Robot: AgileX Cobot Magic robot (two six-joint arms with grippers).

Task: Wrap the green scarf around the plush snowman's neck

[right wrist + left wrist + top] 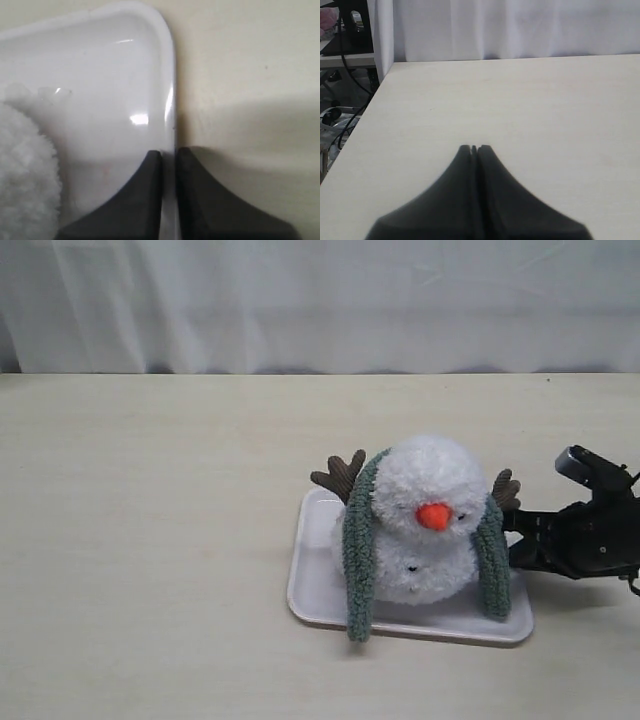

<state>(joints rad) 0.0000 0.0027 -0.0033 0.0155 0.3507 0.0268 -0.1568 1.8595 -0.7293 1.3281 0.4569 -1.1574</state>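
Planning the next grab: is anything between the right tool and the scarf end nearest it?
Only the rim of the white tray, which the right tool is pinching. Past it, the green scarf end hangs beside the plush snowman with nothing visible between.

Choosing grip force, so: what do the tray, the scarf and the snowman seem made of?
Tray: likely hard plastic, glossy white, with sharp highlights in the right wrist view.
Scarf: soft ribbed fuzzy fabric, matte sage green.
Snowman: fluffy white plush, shaggy pile.
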